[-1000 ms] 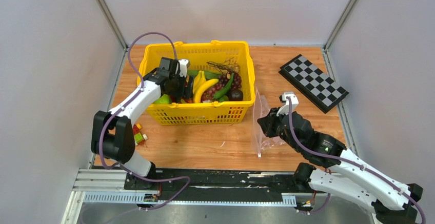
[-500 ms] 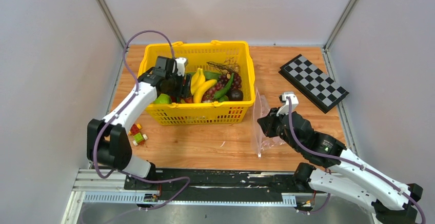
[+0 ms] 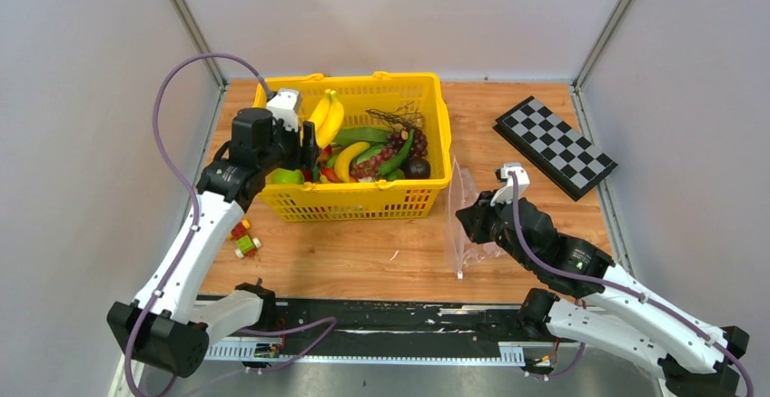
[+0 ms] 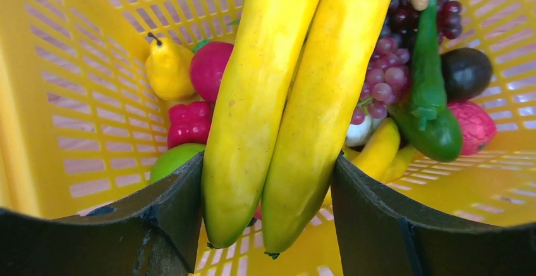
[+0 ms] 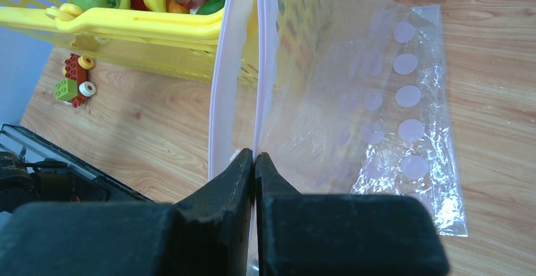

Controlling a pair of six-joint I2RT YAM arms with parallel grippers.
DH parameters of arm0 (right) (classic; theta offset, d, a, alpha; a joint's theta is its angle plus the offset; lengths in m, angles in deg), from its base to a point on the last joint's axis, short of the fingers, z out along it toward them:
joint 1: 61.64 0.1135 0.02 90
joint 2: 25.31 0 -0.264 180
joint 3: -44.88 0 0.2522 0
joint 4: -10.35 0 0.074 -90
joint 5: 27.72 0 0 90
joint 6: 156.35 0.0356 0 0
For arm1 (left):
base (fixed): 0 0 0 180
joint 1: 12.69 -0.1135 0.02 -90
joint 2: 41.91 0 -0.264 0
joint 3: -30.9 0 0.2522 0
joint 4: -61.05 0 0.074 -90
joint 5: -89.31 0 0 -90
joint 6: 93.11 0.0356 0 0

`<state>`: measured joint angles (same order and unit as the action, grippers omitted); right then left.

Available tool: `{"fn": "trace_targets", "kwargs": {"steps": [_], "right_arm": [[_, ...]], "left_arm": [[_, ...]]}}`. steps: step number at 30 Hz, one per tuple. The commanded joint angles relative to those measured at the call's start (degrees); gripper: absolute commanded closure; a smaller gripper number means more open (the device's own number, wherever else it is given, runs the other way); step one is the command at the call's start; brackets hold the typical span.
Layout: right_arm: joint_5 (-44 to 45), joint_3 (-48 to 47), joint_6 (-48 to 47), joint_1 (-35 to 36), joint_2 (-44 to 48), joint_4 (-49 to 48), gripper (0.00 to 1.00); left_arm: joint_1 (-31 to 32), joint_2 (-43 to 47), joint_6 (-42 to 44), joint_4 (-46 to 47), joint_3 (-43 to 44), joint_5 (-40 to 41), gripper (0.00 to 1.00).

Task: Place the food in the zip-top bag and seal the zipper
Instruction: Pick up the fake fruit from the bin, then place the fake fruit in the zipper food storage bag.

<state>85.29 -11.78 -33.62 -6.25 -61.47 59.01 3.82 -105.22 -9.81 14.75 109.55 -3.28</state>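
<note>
My left gripper (image 3: 311,139) is shut on a bunch of two yellow bananas (image 3: 325,115) and holds it above the left part of the yellow basket (image 3: 354,201). In the left wrist view the bananas (image 4: 297,86) hang between my fingers (image 4: 170,206). More food lies below: purple grapes (image 4: 385,80), a green pod (image 4: 430,99), a green apple (image 4: 170,159). My right gripper (image 3: 468,219) is shut on one lip of the clear dotted zip-top bag (image 3: 463,199), holding it upright to the right of the basket. The bag's mouth is open in the right wrist view (image 5: 354,99), the pale zipper (image 5: 220,99) split in two strips.
A black-and-white checkerboard (image 3: 554,147) lies at the back right. Small toy bricks (image 3: 243,238) lie on the wood left of the basket's front. The black rail (image 3: 381,315) runs along the near edge, with grey walls on both sides.
My left gripper has risen and drawn back to the left, lifting the banana bunch out of the pile in the basket. The right arm and the bag have not moved.
</note>
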Motion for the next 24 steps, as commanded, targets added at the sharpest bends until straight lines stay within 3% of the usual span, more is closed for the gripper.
{"fn": "trace_targets", "kwargs": {"steps": [1, 3, 6, 16, 24], "right_arm": [[0.08, -1.34, 0.49, -0.2, 1.16, -2.04, 0.94], [-0.33, -1.4, 0.55, -0.2, 1.33, -2.72, 0.94], [-0.44, -1.02, 0.48, -0.2, 1.35, -3.59, 0.94], [1.8, -2.36, 2.17, -0.13, -0.27, -2.58, 0.98], [2.36, -1.92, 1.46, -0.11, 0.03, -4.89, 0.98]], "left_arm": [[0.01, 4.7, -2.58, 5.24, -0.99, -7.56, 0.84], [0.37, 5.81, -3.88, 6.63, -0.9, -15.77, 0.84], [4.46, 7.06, -4.26, 5.82, 0.13, -18.57, 0.84], [29.43, 6.56, -4.93, 0.26, 2.68, -12.9, 0.84], [39.19, 5.15, -8.83, -0.14, 0.99, -6.87, 0.85]]}}
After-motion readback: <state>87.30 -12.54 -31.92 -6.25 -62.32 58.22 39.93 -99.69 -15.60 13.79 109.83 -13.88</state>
